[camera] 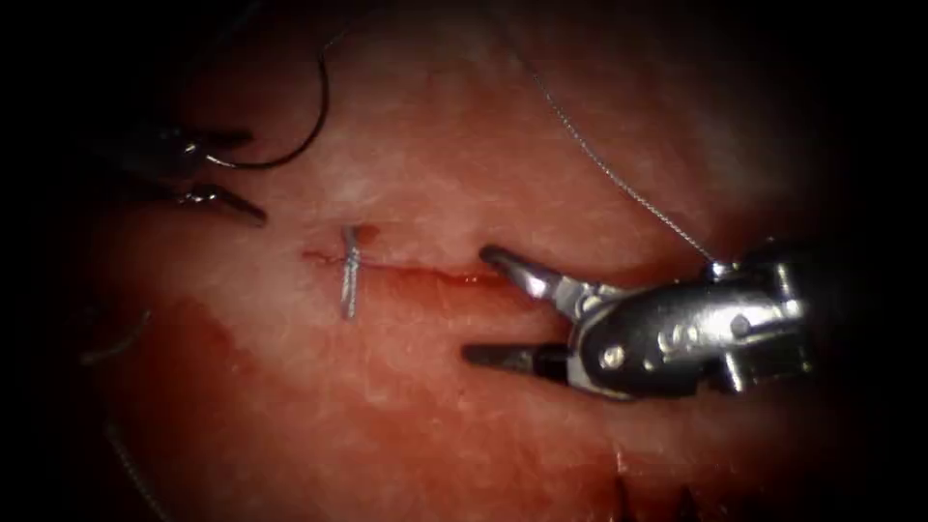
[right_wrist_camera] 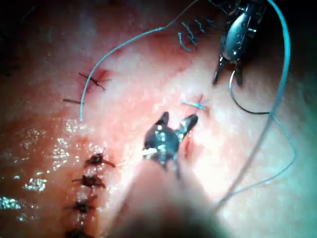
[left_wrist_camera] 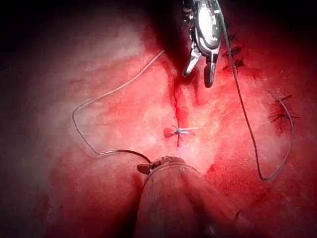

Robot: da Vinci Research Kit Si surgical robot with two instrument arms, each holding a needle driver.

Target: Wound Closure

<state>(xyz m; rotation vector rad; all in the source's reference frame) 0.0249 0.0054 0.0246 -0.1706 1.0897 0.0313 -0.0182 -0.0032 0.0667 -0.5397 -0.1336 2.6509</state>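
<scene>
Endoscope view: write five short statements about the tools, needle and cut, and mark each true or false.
1. The right tool has its jaws open and holds nothing. True.
2. The needle is driven into the tissue at the cut. False: it lies free above the tissue, held at one end by the left tool.
3. One tied stitch crosses the cut. True.
4. The left tool sits right of the stitch. False: it is to its left, near the picture's edge.
5. The right tool grips the thread. False: the thread runs past its wrist, not between its jaws.
</scene>
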